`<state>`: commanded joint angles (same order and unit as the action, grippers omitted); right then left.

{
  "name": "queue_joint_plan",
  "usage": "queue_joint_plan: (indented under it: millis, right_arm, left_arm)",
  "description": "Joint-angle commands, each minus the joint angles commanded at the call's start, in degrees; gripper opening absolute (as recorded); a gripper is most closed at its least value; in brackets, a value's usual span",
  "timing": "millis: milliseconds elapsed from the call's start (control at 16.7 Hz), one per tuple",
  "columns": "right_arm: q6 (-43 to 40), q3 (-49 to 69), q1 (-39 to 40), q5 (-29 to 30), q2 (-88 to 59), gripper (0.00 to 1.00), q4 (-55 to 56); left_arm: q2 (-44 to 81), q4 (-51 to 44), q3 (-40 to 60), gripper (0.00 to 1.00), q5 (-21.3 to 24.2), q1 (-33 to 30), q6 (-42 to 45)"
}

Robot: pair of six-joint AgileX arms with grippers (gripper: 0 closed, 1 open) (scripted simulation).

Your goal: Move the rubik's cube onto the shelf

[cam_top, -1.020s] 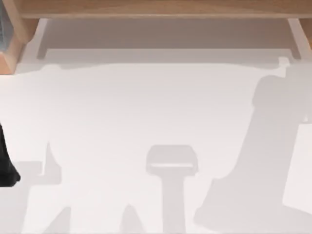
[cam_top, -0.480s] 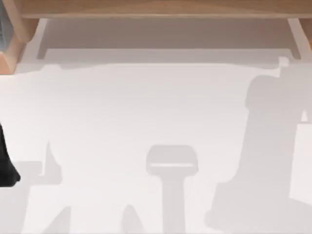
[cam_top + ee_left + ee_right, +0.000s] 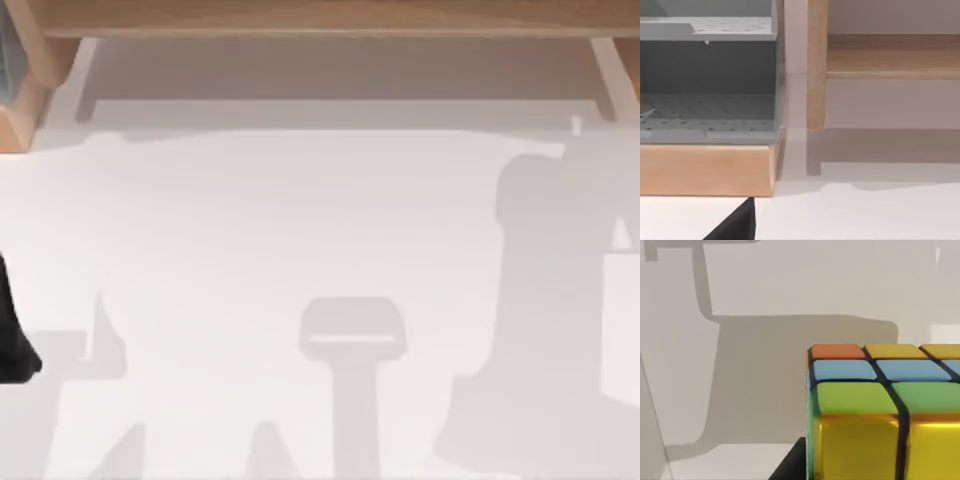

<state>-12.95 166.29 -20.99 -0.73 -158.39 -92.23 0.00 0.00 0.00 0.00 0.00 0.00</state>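
- The left arm shows as a dark shape at the left edge of the white table in the top view, low and off to the side; how wide its claw stands cannot be told.
- A dark sliver of the left claw pokes in at the edge of the left wrist view, over the table.
- The rubik's cube sits very close under the right wrist camera (orange, yellow, blue and green squares on top, shiny yellow on the near face), with a dark piece of the right claw just beside its lower corner; whether the claw is clamped on it cannot be told.
- The shelf runs along the far edge of the table, a tan board on pale uprights.
- A grey perforated tray sits on a wooden base just beside the shelf's wooden post.
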Motion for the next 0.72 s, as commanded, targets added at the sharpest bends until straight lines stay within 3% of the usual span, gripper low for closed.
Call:
queue_joint_plan:
  millis: [300,720]
  right_arm:
    - [-0.83,-1.55,-0.45,0.18,1.54,0.0,-0.22]
    - [-10.37,-19.0,5.82,2.0,21.53,0.0,1.63]
  left_arm:
    - [0.0,0.0,0.0,1.0,0.0,0.0,0.0]
    - [0.0,0.0,0.0,1.0,0.0,0.0,0.0]
